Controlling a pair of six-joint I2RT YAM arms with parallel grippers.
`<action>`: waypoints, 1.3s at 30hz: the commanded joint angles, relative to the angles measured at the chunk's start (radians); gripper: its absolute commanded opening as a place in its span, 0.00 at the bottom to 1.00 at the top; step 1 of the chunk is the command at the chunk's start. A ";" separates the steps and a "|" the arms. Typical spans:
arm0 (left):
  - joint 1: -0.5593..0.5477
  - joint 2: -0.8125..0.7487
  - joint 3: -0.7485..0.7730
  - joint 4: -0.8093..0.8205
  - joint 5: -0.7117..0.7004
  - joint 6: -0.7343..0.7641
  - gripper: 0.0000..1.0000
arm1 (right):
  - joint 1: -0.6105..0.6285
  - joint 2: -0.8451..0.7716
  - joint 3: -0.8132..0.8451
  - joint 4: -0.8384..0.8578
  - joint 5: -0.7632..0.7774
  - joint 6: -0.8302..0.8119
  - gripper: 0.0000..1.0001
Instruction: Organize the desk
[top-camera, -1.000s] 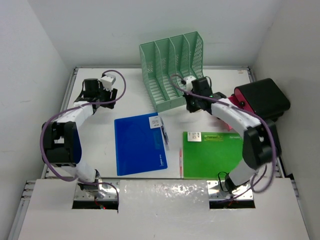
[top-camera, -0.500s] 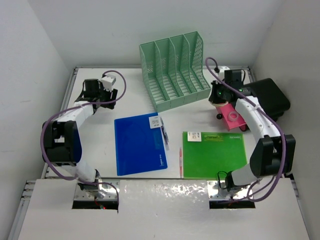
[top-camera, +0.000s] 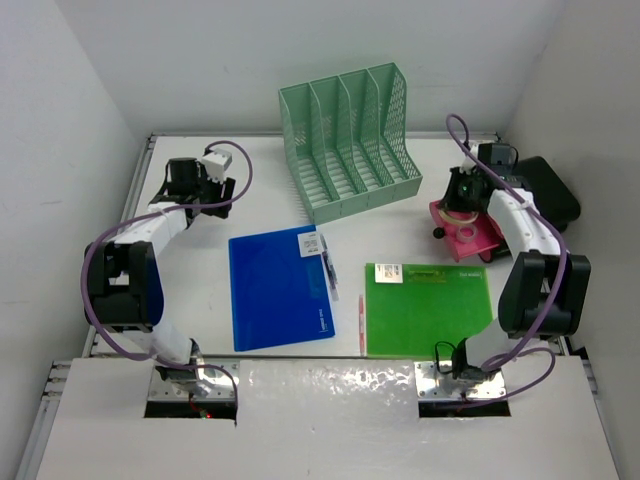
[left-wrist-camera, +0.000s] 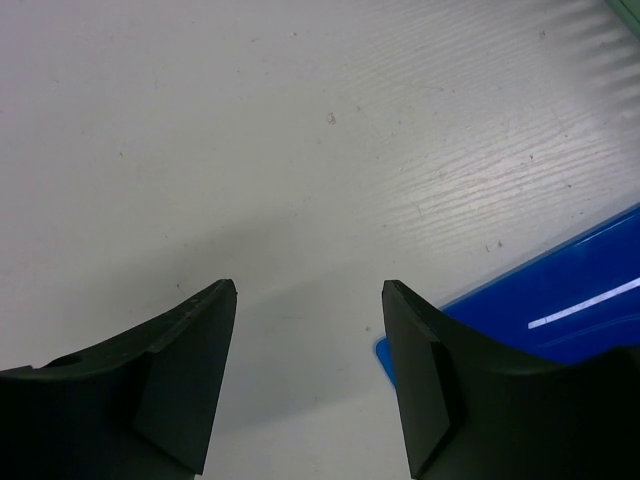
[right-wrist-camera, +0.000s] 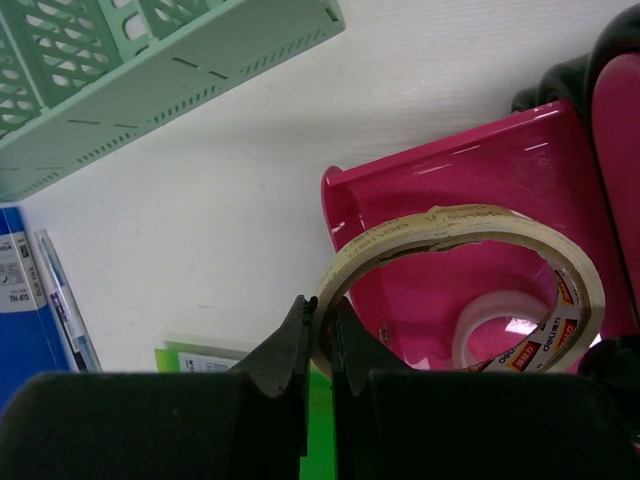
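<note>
My right gripper (right-wrist-camera: 320, 318) is pinched shut on the rim of a tape roll (right-wrist-camera: 450, 222); within the last second it has swung from beside the green file rack (top-camera: 350, 140) to above the pink tray (right-wrist-camera: 420, 175), at the right of the overhead frame; I judge release comes next; the left gripper (left-wrist-camera: 310, 300) hangs spread wide over bare desk (top-camera: 200, 270), upper left.

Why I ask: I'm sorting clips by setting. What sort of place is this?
Probably a lab mock-up of an office workspace: a white desk between plain walls, with a mint-green file rack, blue folder, green folder and tape roll.
</note>
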 joint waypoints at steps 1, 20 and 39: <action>-0.003 -0.001 0.006 0.027 0.017 0.002 0.58 | -0.008 0.000 0.010 0.019 0.011 0.007 0.06; -0.003 -0.001 0.006 0.023 0.024 0.003 0.58 | -0.021 0.074 0.063 -0.019 0.265 -0.079 0.25; -0.009 0.003 0.012 0.021 0.027 -0.003 0.58 | 0.283 -0.116 0.030 -0.062 0.286 -0.212 0.17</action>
